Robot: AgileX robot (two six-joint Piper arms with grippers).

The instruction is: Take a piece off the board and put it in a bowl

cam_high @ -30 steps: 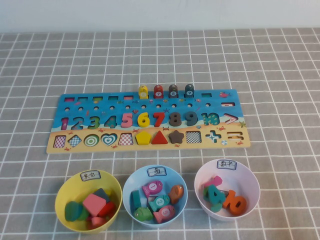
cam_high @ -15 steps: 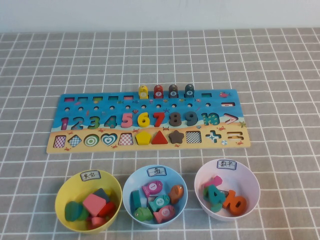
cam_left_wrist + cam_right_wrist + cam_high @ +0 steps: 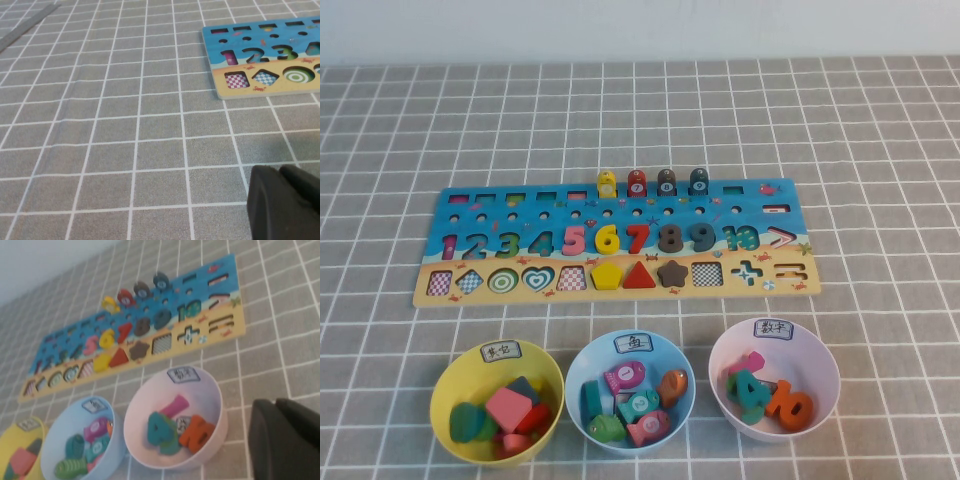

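sitting in its slot on the puzzle board [image 3: 616, 243], the slate-blue 9 [image 3: 703, 236] is toward the board's right end, right between the brown 8 [image 3: 670, 237] and the teal 10, with the dark round-topped peg [image 3: 699, 180] standing above it at the board's far edge. the board lies mid-tablecloth [image 3: 880, 150], and along the cloth's near edge are three bowls in a row: yellow bowl [image 3: 455, 380], light-blue bowl [image 3: 588, 362], then the pale-pink bowl [image 3: 820, 365] on the right with numerals already in it. the right gripper [image 3: 286, 440] hangs just beside the pink bowl, fingers closed on nothing. the left gripper [image 3: 283, 202] hovers over bare cloth near the board's left end, also closed.
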